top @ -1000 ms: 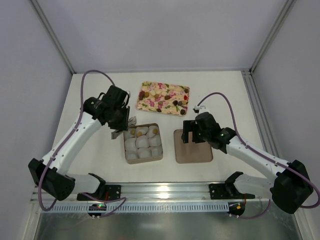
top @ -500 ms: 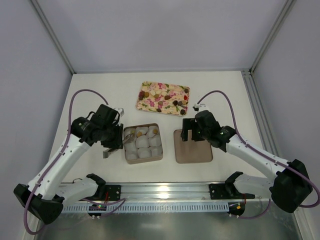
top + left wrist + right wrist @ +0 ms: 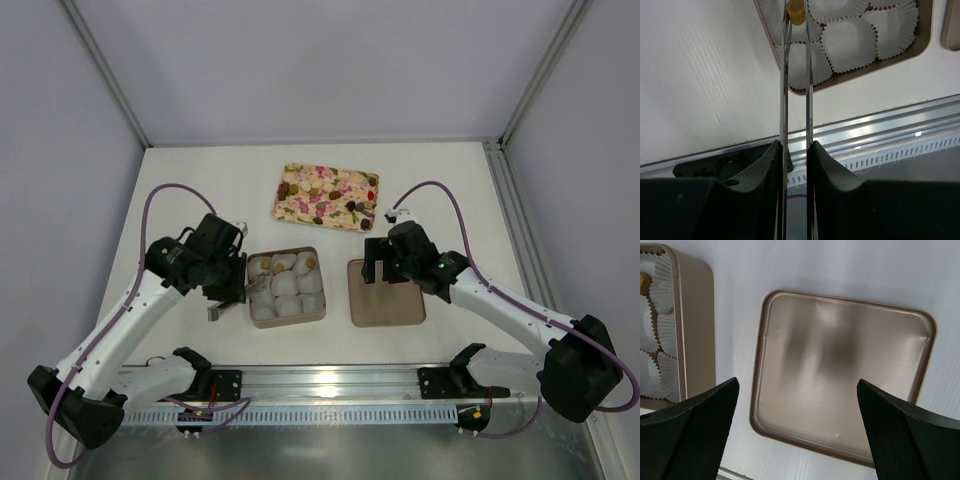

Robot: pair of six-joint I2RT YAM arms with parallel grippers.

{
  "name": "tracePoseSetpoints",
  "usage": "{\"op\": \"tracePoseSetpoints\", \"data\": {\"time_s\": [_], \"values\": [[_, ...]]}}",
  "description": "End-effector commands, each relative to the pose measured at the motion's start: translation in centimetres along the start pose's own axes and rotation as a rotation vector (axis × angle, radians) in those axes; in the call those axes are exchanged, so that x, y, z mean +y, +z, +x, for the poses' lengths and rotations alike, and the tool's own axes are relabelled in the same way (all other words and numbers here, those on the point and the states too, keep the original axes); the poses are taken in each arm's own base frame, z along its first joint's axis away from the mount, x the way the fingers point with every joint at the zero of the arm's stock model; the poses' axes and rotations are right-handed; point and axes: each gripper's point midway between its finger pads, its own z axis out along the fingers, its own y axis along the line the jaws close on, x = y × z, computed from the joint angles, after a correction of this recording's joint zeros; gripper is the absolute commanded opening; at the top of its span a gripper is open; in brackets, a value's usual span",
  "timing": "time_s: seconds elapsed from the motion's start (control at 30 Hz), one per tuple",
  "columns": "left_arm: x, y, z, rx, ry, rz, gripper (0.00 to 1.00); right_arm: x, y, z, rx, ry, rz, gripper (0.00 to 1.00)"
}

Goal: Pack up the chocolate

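Currently clamping thin metal tongs [image 3: 785,90] in the left pincer [image 3: 796,150], jaws drawn in on the 2 blades so the squeeze carries down to the tips. Pinching 1 tan-gold chocolate [image 3: 796,14] at those tips, well ahead of the pincer, over the white cups [image 3: 849,44] along the box [image 3: 285,322] edge closest to it. Cannot tell whether hanging just above a cup or touching its paper. Using tongs rather than bare fingers, presumably because pieces and cups are too small for the pincer itself. Judged mid-placement: lowering into a cup next, then easing the squeeze. Showing at least 1 more piece in a cup at the box corner ahead and to the right of the left pincer; exact count unclear. Holding the right pincer [image 3: 378,265] spread fully apart, gripping nothing, directly above the lid [image 3: 840,375], likely waiting there to close the box. Leaving more chocolate on the floral tray [image 3: 320,218], beyond both pincers.
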Motion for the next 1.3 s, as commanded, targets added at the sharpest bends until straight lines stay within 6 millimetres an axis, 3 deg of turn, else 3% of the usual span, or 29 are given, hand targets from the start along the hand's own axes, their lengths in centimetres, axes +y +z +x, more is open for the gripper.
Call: {"op": "tracePoseSetpoints", "data": {"time_s": [0.0, 0.77, 0.97, 1.17, 1.27], "values": [[0.5, 0.1, -0.5, -0.036, -0.028, -0.037, 0.28, 0.7, -0.2, -2.1, -0.055, -0.001, -0.017, 1.0], [0.4, 0.0, -1.0, -0.043, -0.021, -0.046, 0.4, 1.0, -0.2, -2.3, -0.061, -0.002, -0.028, 1.0], [-1.3, -2.6, -3.8, -0.12, -0.004, 0.016, 0.4, 1.0, -0.4, -2.7, -0.069, -0.008, -0.025, 1.0], [-2.8, -5.6, -10.0, -0.273, 0.026, 0.009, 0.44, 1.0, -0.6, -2.9, -0.072, -0.013, -0.022, 1.0], [-3.0, -3.9, -13.2, -0.28, 0.061, -0.044, 0.45, 1.0, -0.7, -3.0, -0.075, -0.013, -0.023, 1.0]]}}
